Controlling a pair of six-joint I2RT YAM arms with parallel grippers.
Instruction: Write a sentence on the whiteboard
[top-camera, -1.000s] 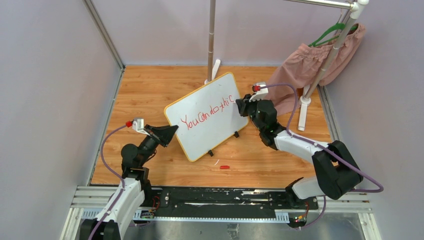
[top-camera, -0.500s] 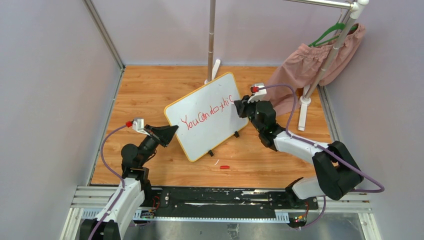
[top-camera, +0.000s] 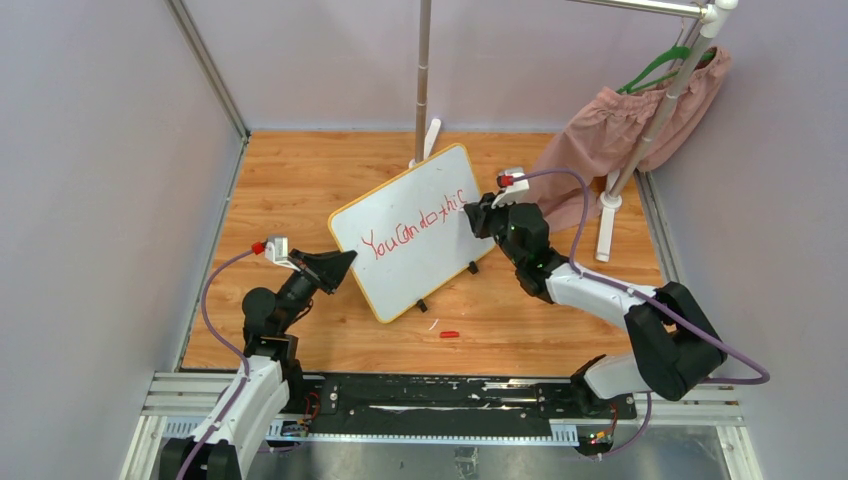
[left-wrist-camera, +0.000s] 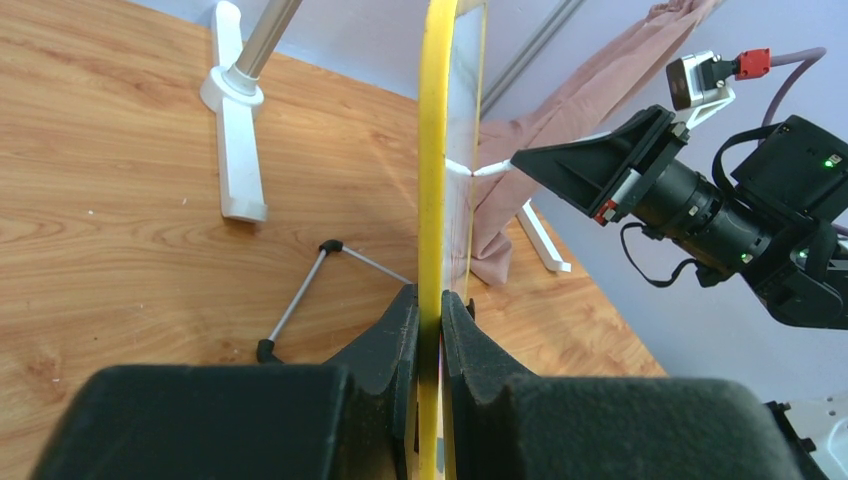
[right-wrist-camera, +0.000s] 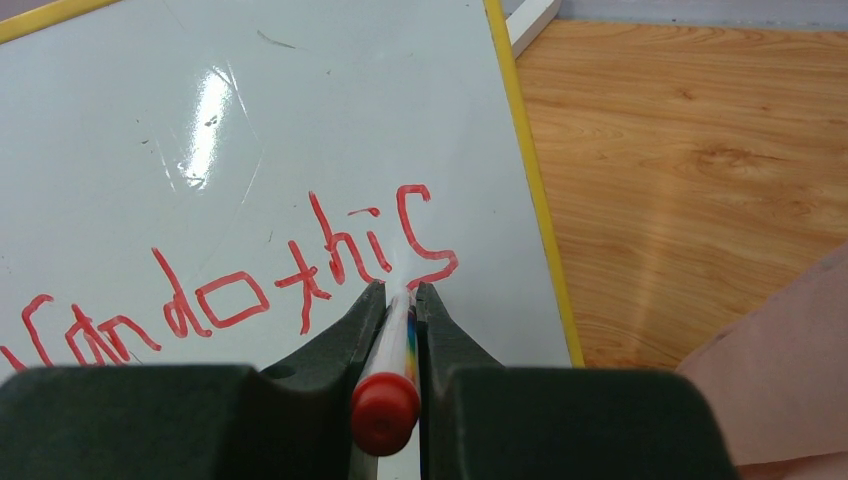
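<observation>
The whiteboard (top-camera: 400, 270) stands tilted on the wooden floor, white with a yellow rim. The sentence (top-camera: 415, 228) runs across it as a slanted line of red letters; in the right wrist view it (right-wrist-camera: 215, 300) ends in "do thiS". My left gripper (top-camera: 345, 262) is shut on the board's left edge, seen edge-on as a yellow strip (left-wrist-camera: 432, 180) between my left fingertips (left-wrist-camera: 431, 300). My right gripper (top-camera: 470, 215) is shut on a marker (right-wrist-camera: 395, 350) with a red end. Its tip touches the board (right-wrist-camera: 300, 120) at the last letter's bottom.
A clothes rack pole (top-camera: 423, 70) stands behind the board. A pink garment (top-camera: 610, 130) hangs at the back right above a white rack foot (top-camera: 605, 225). A small red cap (top-camera: 449, 334) lies on the floor in front. The board's wire stand (left-wrist-camera: 300, 300) rests behind it.
My right gripper has shifted slightly left and down along the board with the marker, and the last letter has grown from a "c" curve towards an "S". The left gripper has not moved.
</observation>
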